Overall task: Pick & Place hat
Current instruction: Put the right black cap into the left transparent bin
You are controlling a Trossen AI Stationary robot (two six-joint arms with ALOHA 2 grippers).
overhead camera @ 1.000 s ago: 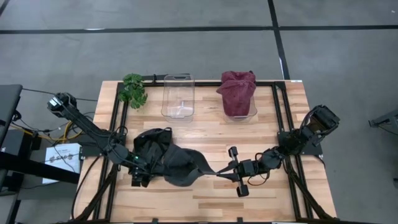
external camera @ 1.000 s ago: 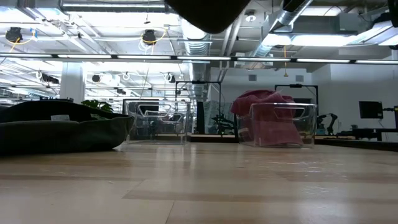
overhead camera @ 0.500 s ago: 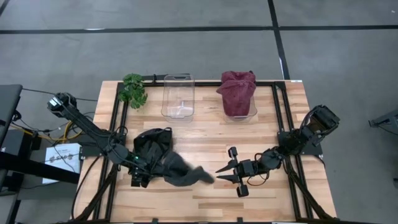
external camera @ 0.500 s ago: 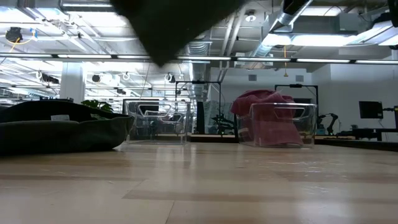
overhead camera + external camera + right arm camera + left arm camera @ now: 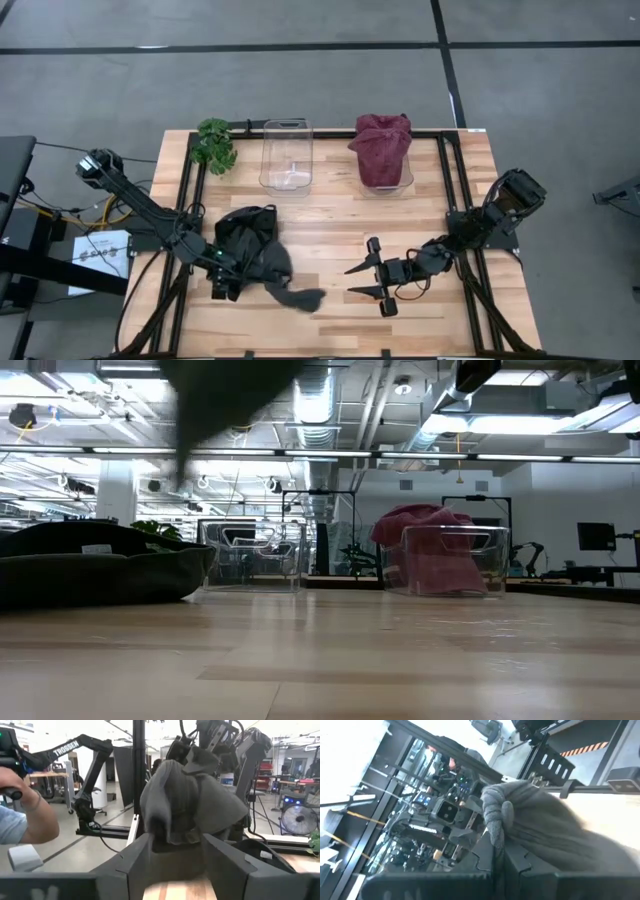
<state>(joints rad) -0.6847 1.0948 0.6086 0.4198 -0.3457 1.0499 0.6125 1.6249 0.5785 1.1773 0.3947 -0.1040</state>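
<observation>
Two arms working over wooden table — dark hat hanging from left gripper, fingers clamped on its fabric, brim drooping toward table. Right gripper sitting just beside, fingers spread, gripping nothing. Empty clear bin waiting at far edge, next to bin holding red hat. Judging: keeping left grip firm, lifting until hanging fabric is clearing bin rim.

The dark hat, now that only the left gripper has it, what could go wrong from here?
The dark hat hangs bunched from the left gripper, gripped at one edge; it may slip out or swing. Its loose end dangles toward the table and could drag. The open right gripper sits close by and might snag the cloth.
</observation>
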